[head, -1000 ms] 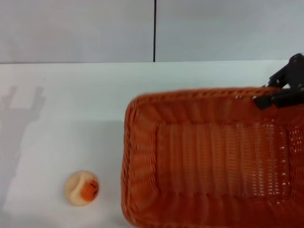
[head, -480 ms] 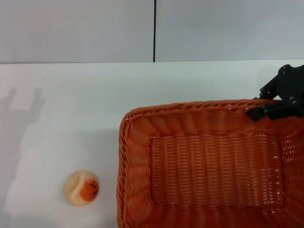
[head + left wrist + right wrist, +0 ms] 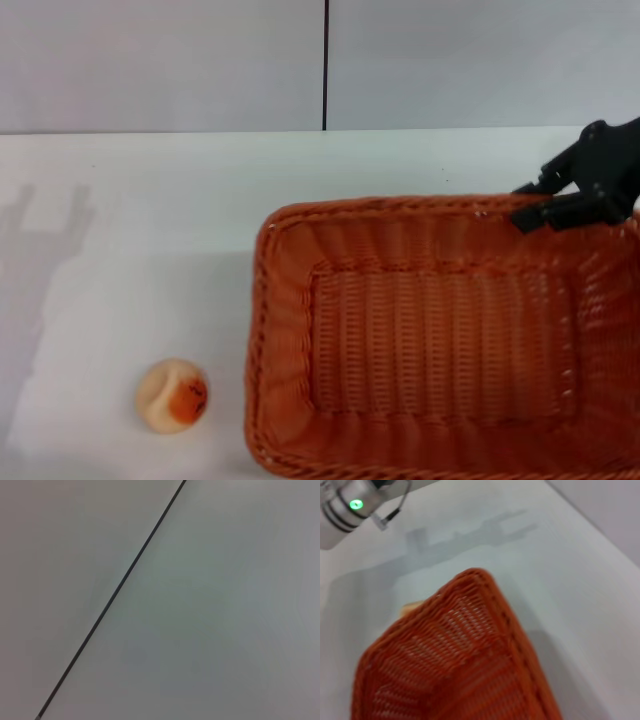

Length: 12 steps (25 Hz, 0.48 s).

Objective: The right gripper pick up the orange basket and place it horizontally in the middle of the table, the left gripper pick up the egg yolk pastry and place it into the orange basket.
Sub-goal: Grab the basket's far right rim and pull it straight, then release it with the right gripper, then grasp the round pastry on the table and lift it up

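Head view shows the table point(image 3: 150, 200), white and wide, carrying everything in the scene. Next in size is one orange basket point(image 3: 440, 340), lying with its long side across the view, occupying the middle-to-right portion of the tabletop and running off the right and lower edges of the picture. One right gripper point(image 3: 545, 205) sits at the basket's far rim near its right end, black fingers pinching the braided rim. Whether the basket's base rests fully on the table cannot be told. One egg yolk pastry point(image 3: 172, 396) lies on the table to the basket's left, apart from it, orange patch facing up.

The left gripper is not visible in any view; its wrist camera shows only a pale wall with a dark seam.

Judgement: the step in hand is the placing of the basket, which appears near completion. The next move calls for the right gripper to release the rim and clear away, after which the left arm must descend over the pastry, grasp it gently and carry it over the basket's left wall.

Count: one basket, one pastry, one gripper in view.
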{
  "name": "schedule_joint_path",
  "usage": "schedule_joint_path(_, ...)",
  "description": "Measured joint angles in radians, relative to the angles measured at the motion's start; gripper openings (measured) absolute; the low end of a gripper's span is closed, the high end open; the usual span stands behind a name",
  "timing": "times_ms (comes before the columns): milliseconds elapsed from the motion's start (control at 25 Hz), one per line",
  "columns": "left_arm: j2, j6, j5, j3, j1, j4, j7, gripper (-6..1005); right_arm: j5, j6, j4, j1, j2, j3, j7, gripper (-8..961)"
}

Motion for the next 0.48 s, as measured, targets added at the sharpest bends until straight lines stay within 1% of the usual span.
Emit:
schedule_joint_path(80,0.0,0.0,0.0,0.0,-0.001,0.0,0.0,796,0.0,0.032,0.003,-0.004,0.001,0.008,0.0,206)
schedule_joint_path(120,0.001,0.0,0.0,0.0,-0.002,0.0,0.0,796,0.004,0.068,0.005,-0.01,0.005,0.021,-0.009,216)
schedule_joint_path(160,0.001,0.0,0.0,0.0,-0.002,0.0,0.0,796,0.004,0.068,0.005,-0.01,0.005,0.021,-0.009,226)
schedule_joint_path(200,0.001,0.0,0.0,0.0,-0.003,0.0,0.0,796,0.006,0.089,0.008,-0.013,0.009,0.033,-0.019,236)
schedule_joint_path(240,0.001,0.0,0.0,0.0,-0.003,0.0,0.0,796,0.009,0.109,0.012,-0.014,0.014,0.048,-0.029,278)
schedule_joint_path(280,0.001,0.002,0.0,0.0,-0.006,0.0,0.0,796,0.01,0.123,0.017,-0.015,0.02,0.067,-0.043,320)
schedule_joint_path(320,0.001,0.004,0.0,0.0,-0.008,-0.001,0.0,796,0.014,0.151,0.021,-0.017,0.035,0.121,-0.074,363)
schedule_joint_path(360,0.001,0.004,0.0,0.0,-0.008,-0.001,0.0,796,0.014,0.151,0.021,-0.017,0.035,0.121,-0.074,405)
schedule_joint_path(400,0.001,0.004,0.0,0.0,-0.008,-0.001,0.0,796,0.021,0.16,0.021,-0.02,0.044,0.154,-0.094,447)
schedule_joint_path(480,0.002,0.007,0.0,0.0,-0.011,-0.004,0.0,796,0.063,0.177,0.018,-0.035,0.063,0.233,-0.142,452)
